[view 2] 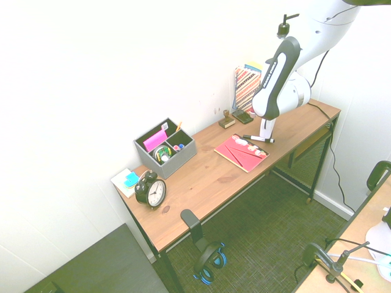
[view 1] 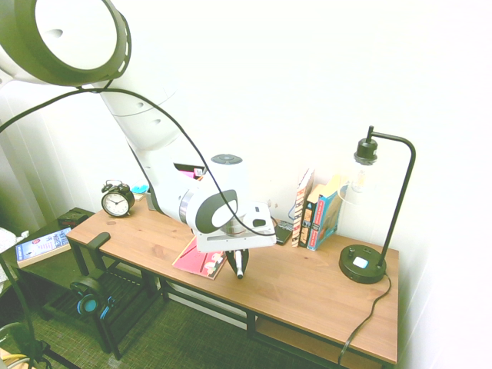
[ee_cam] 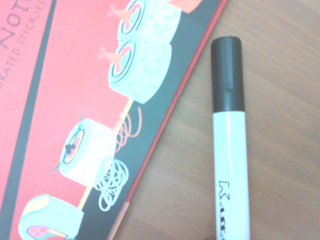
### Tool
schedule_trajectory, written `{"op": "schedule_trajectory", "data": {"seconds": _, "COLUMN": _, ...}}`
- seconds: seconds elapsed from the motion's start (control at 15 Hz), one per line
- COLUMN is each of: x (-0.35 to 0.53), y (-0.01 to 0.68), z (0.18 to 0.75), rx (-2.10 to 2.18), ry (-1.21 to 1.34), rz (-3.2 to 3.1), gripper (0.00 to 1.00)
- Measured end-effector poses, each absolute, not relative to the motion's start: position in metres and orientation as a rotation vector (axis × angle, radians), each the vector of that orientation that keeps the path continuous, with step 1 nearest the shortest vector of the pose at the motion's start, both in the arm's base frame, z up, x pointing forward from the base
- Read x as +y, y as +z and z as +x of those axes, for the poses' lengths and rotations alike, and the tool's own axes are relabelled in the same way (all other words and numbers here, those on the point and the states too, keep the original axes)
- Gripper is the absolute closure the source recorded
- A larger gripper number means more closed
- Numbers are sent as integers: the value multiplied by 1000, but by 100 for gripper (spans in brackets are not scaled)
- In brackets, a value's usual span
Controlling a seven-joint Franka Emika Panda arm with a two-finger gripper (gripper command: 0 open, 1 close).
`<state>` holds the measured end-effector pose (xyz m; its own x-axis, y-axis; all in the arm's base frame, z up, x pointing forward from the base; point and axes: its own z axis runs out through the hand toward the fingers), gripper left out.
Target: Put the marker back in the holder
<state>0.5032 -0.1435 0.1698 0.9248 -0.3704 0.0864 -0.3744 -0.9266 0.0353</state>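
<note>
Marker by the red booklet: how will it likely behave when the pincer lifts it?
The marker should stay stiff, since its barrel looks like hard plastic. Being slim and round, it would probably roll if nudged across the flat desk. Its smooth, glossy barrel may also slip or swivel if pinched off-centre.

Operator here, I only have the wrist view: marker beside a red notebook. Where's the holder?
Observer: The grey holder stands near the far edge of the desk, between the alarm clock and the wooden stamp; second exterior view.
Operator: Anything in it already?
Observer: Yes, a pink item and a pencil, among others.
Operator: And the gripper?
Observer: Fingertips are down at the marker; can't confirm a firm grip.
</note>
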Motion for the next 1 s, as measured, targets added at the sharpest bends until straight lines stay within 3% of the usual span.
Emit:
{"op": "schedule_trajectory", "data": {"seconds": 0.27, "x": -128, "y": 269, "z": 505, "rx": -927, "ry": -46, "rz": 3036, "gripper": 100}}
{"op": "schedule_trajectory", "data": {"seconds": 0.67, "x": 31, "y": 395, "z": 536, "rx": -1292, "ry": -460, "rz": 2895, "gripper": 100}}
{"op": "schedule_trajectory", "data": {"seconds": 1.0, "x": 71, "y": 396, "z": 599, "rx": -1635, "ry": -762, "rz": 2714, "gripper": 100}}
